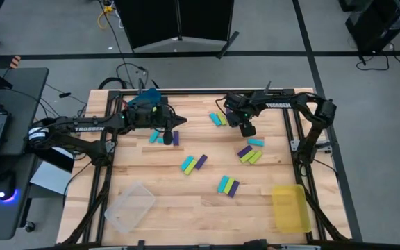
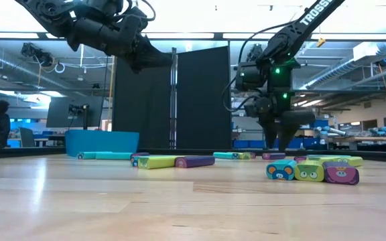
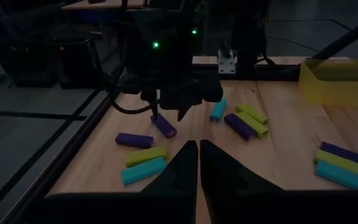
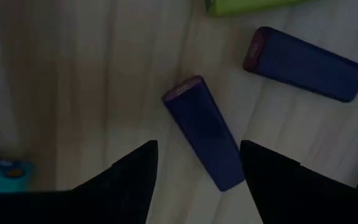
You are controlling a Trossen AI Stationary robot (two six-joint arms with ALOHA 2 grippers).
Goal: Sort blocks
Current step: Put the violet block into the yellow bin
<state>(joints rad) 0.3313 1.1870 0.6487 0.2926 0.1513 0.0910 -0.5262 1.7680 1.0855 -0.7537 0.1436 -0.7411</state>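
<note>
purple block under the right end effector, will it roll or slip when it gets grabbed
The purple block lies flat on the table between the open fingers of the right end effector, and its faces look flat, so it probably won't roll. It looks rigid and small, likely light. Its smooth surface and skewed angle may let it twist as the fingers close.

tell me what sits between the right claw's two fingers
In the right wrist view, one purple block lies on the wood between the open right claw's fingers.
</note>
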